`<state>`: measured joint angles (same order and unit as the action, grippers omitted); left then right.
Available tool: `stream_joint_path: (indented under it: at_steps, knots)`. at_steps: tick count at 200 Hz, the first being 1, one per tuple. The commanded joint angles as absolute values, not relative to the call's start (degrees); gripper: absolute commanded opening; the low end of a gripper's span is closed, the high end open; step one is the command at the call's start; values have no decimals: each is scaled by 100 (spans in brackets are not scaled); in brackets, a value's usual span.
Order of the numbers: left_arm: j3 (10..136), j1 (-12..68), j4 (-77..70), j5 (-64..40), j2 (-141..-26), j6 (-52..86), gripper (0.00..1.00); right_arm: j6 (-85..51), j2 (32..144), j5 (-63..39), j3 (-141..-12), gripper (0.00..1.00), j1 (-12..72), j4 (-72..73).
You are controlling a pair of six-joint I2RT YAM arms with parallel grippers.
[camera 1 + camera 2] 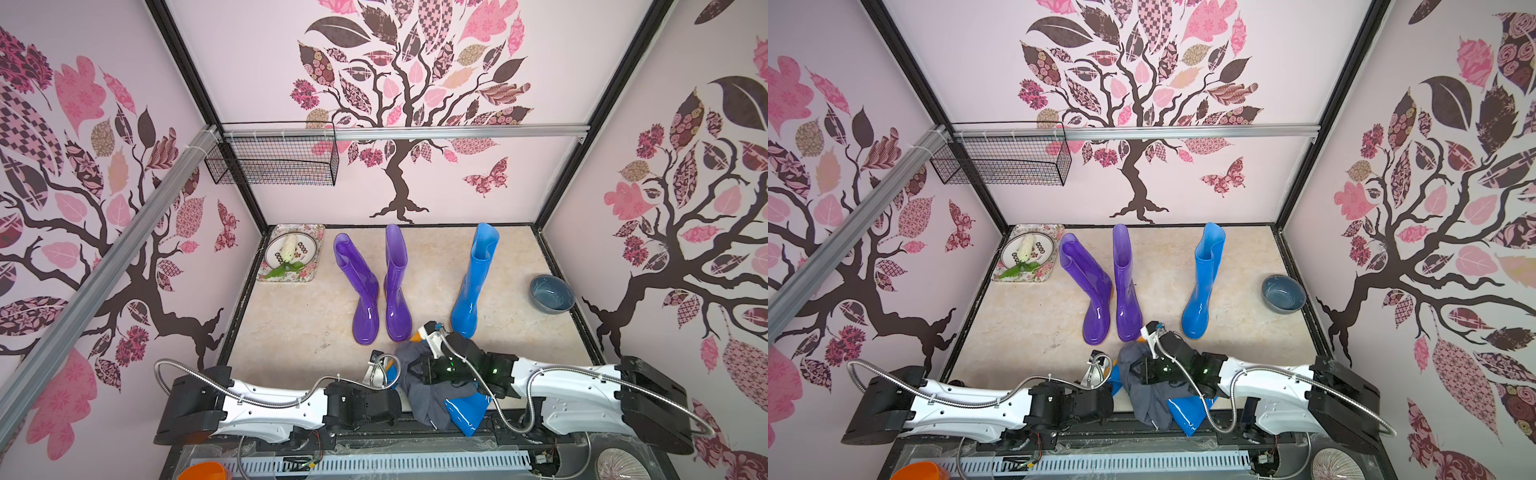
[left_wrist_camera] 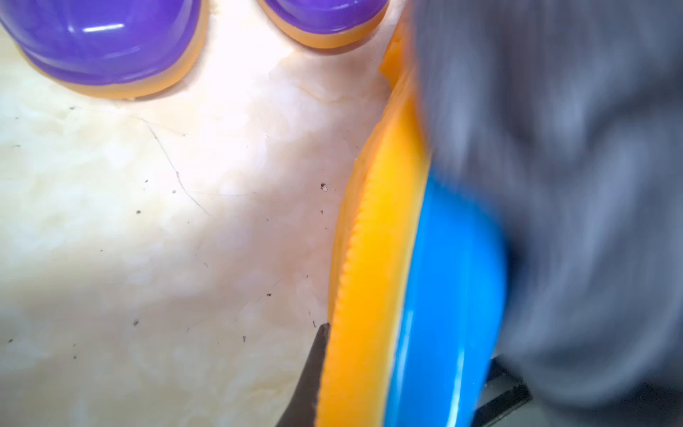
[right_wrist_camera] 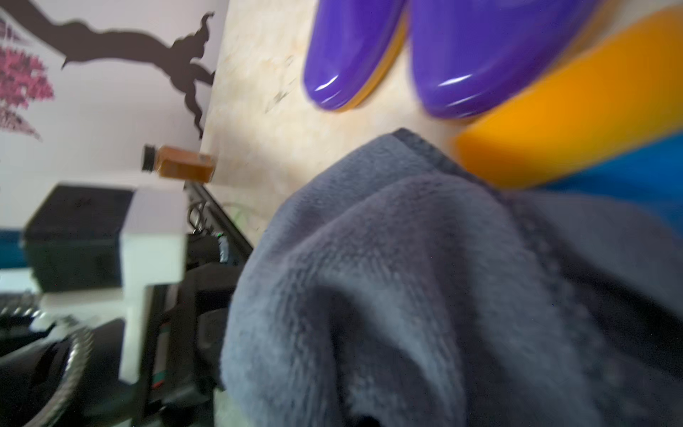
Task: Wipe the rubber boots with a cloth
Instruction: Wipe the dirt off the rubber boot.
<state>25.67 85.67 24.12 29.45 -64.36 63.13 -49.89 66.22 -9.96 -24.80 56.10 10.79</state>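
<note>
Right at the near edge of the tabletop (image 1: 291,324), the lying blue boot (image 1: 465,411) is down on its side. Its shaft sticks out toward the front and its orange sole is turned toward the left arm. The left tool (image 1: 387,374) is on it. In the left wrist view a dark finger (image 2: 314,369) presses against the sole, with a second dark part on the blue side, so the tool is clamped on the foot of that boot.

Over the top comes the cloth (image 1: 424,399), grey-blue and bunched, draped across the boot's middle and hanging toward the front edge. The right tool (image 1: 415,368) is buried in its folds, closed tight on the cloth. The fingers themselves are hidden under the terry.

Just beyond, the purple boots (image 1: 378,286) stand upright side by side, toes toward the arms. The left one leans away from its partner. To their right stands the standing blue boot (image 1: 473,282), apart from the pair. Further right, a round grey-blue bowl (image 1: 550,294) sits near the side wall.

In the far left corner there's a floral tray (image 1: 291,277) carrying a plate with a white flower. Above it, a black wire basket (image 1: 274,162) hangs on the rail.
</note>
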Motion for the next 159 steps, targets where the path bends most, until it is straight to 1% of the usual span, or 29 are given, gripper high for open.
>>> stream_joint_path:
  at_steps: [1, 16, 30, 55, 65, 73, 85, 97, 127, 143, 159]
  knots:
    - [2490, 8588, 2204, 3494, -6334, 6697, 0, -4396, 6361, -778, -2686, 0, 5055, 193]
    - [2480, 8595, 2207, 3621, -6409, 6863, 0, -4030, 6559, -1011, -2985, 0, 5069, -98]
    - [2479, 8585, 2173, 3735, -6455, 6934, 0, -4115, 6776, -1588, -3127, 0, 5189, 57]
    - [2509, 8578, 2243, 3977, -6394, 7067, 0, -4329, 6933, -1363, -3254, 0, 6376, 710]
    - [2488, 8578, 2166, 4022, -6386, 7073, 0, -4536, 7091, -1508, -3281, 0, 6563, 1026]
    - [2479, 8578, 2145, 4039, -6394, 7090, 0, -4797, 7219, -1635, -3176, 0, 6565, 1385]
    - [2485, 8568, 2145, 4078, -6429, 7127, 0, -4856, 7351, -1489, -3038, 0, 6541, 1601]
    - [2523, 8552, 2187, 4137, -6466, 7124, 0, -4716, 7454, -1316, -3039, 0, 6384, 1419]
    - [2534, 8445, 2077, 4166, -6546, 7032, 0, -4622, 7417, -1449, -2829, 0, 5411, 1144]
    - [2523, 8299, 1995, 4101, -6666, 6931, 0, -4446, 7314, -1104, -2900, 0, 5328, 865]
    - [2493, 8085, 1913, 3968, -6768, 6802, 0, -4356, 7346, -1077, -3055, 0, 5326, 739]
